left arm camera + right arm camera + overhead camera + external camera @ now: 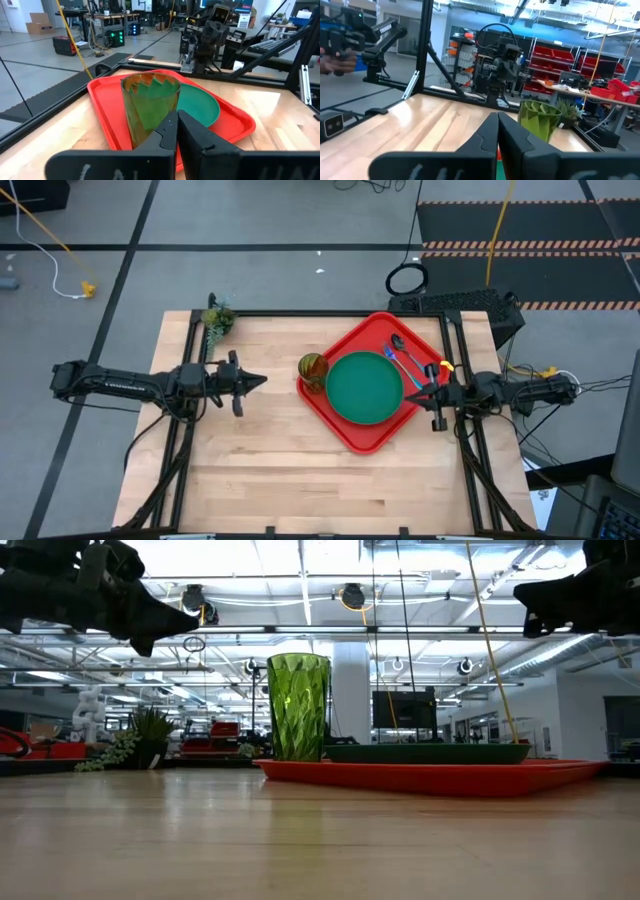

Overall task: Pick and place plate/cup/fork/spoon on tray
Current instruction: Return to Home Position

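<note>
The red tray (pixel 345 430) lies on the table's right half, turned like a diamond. The dark-green plate (pixel 365 387) lies flat in its middle. The fork (pixel 404 370) and spoon (pixel 398 344) lie on the tray beyond the plate. The green cup (pixel 312 368) stands upright on the tray's left corner; it also shows in the low view (pixel 298 705) and the left wrist view (pixel 149 107). My left gripper (pixel 262 381) is shut and empty, raised left of the cup. My right gripper (pixel 412 397) is shut and empty, raised over the tray's right edge.
A small green plant (pixel 217 319) sits at the table's far left corner. Bare wood lies between my left gripper and the near edge. A black cable ring (pixel 406 279) lies on the floor beyond the table.
</note>
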`<state>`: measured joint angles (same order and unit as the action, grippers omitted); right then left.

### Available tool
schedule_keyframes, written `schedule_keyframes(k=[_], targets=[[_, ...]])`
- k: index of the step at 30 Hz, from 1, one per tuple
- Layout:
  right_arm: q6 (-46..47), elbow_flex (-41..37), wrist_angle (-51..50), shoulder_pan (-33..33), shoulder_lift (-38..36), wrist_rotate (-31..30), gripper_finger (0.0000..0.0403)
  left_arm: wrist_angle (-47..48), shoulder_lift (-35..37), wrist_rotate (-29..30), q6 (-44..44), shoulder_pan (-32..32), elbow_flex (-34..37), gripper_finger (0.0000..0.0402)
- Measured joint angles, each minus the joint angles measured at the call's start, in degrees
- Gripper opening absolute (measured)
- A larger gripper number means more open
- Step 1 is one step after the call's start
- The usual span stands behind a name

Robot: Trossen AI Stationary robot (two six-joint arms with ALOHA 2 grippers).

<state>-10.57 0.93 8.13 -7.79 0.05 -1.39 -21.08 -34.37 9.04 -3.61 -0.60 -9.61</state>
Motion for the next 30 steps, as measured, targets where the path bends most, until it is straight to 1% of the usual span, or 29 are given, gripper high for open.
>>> schedule_keyframes(k=[2,5,10,17,20,25,30], targets=[[0.2,0.0,-0.2,0.4,0.0,0.4,0.0000,-0.2,0.0,0.0,-0.1,0.0,0.0,0.0018],[0.9,0.0,-0.7,2.1,0.0,3.1,0.0000,-0.5,0.0,0.0,-0.1,0.0,0.0,0.0024],[1.1,0.0,-1.6,6.0,0.0,3.4,0.0000,-1.5,0.0,0.0,-0.1,0.0,0.0,0.0025],[3.7,0.0,-4.9,12.7,0.0,9.5,0.0000,-2.0,0.0,-0.1,1.6,0.0,0.0,0.0026],[4.5,0.0,-5.2,14.1,0.0,10.1,0.0000,-2.3,0.0,0.0,1.9,0.0,0.0,0.0026],[3.8,0.0,-5.4,14.4,0.1,10.2,0.0000,-3.0,0.0,0.0,2.6,0.0,0.0,0.0026],[2.1,-0.1,-6.0,14.4,0.7,8.3,0.0000,-3.0,0.0,0.4,3.3,0.0,0.0,0.0026]])
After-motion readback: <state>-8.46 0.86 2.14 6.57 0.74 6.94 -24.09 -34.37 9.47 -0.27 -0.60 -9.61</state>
